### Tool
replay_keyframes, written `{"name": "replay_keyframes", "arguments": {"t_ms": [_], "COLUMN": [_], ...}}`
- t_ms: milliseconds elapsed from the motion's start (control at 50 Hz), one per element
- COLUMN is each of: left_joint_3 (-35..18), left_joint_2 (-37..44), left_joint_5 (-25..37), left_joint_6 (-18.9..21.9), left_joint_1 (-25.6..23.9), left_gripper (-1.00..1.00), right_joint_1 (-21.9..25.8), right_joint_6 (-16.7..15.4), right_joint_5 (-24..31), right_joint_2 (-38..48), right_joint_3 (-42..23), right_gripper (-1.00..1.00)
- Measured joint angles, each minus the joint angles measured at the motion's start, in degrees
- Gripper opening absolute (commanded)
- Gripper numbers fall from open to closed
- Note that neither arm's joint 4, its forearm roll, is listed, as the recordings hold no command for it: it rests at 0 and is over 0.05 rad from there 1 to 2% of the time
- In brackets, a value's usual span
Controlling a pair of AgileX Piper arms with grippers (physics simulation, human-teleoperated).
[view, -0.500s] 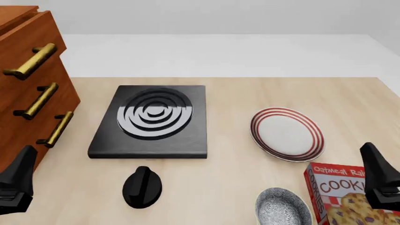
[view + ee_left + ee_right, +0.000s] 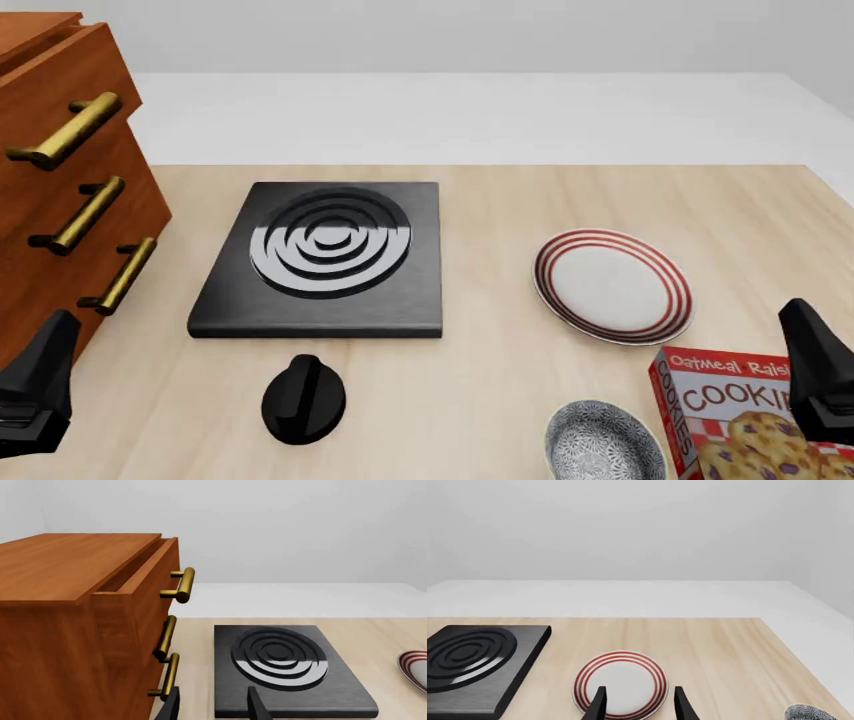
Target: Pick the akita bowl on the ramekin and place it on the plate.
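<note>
The akita bowl [image 2: 605,445], speckled grey inside with a pale rim, sits at the table's near edge, right of centre; the right wrist view catches its edge [image 2: 817,713]. The ramekin is hidden from view. The red-ringed plate [image 2: 614,285] lies farther back on the right, and it also shows in the right wrist view [image 2: 620,682], ahead of the fingers. My right gripper [image 2: 817,370] hangs open to the right of the bowl, apart from it, and holds nothing [image 2: 639,707]. At the near left my left gripper [image 2: 40,385] is open and holds nothing [image 2: 212,710].
A cookies box [image 2: 747,420] stands right beside the bowl, between it and my right gripper. A black stove plate [image 2: 327,255] lies mid-table with a black knob [image 2: 304,397] in front. A wooden drawer cabinet [image 2: 67,200] with brass handles fills the left side.
</note>
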Motion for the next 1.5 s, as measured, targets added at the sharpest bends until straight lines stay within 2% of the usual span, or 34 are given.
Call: {"name": "replay_keyframes", "arguments": {"t_ms": [240, 460, 680, 860, 1020, 1260, 1500], "left_joint_3": [0.0, 0.0, 0.0, 0.0, 0.0, 0.0, 0.0], "left_joint_2": [0.0, 0.0, 0.0, 0.0, 0.0, 0.0, 0.0], "left_joint_5": [0.0, 0.0, 0.0, 0.0, 0.0, 0.0, 0.0], "left_joint_6": [0.0, 0.0, 0.0, 0.0, 0.0, 0.0, 0.0], "left_joint_1": [0.0, 0.0, 0.0, 0.0, 0.0, 0.0, 0.0], "left_gripper": [1.00, 1.00, 1.00, 1.00, 1.00, 1.00, 1.00], "right_joint_1": [3.4, 10.7, 16.2, 20.3, 23.8, 27.9, 29.4], "right_joint_6": [-2.9, -4.5, -4.3, -3.4, -1.5, 1.7, 3.4], "right_joint_5": [9.8, 21.4, 31.0, 36.4, 38.9, 38.6, 37.3], "right_joint_2": [6.7, 17.2, 26.4, 31.2, 33.6, 36.1, 38.1], "right_joint_3": [-13.7, -26.7, -33.6, -34.8, -33.6, -29.4, -25.5], "right_gripper": [1.00, 1.00, 1.00, 1.00, 1.00, 1.00, 1.00]}}
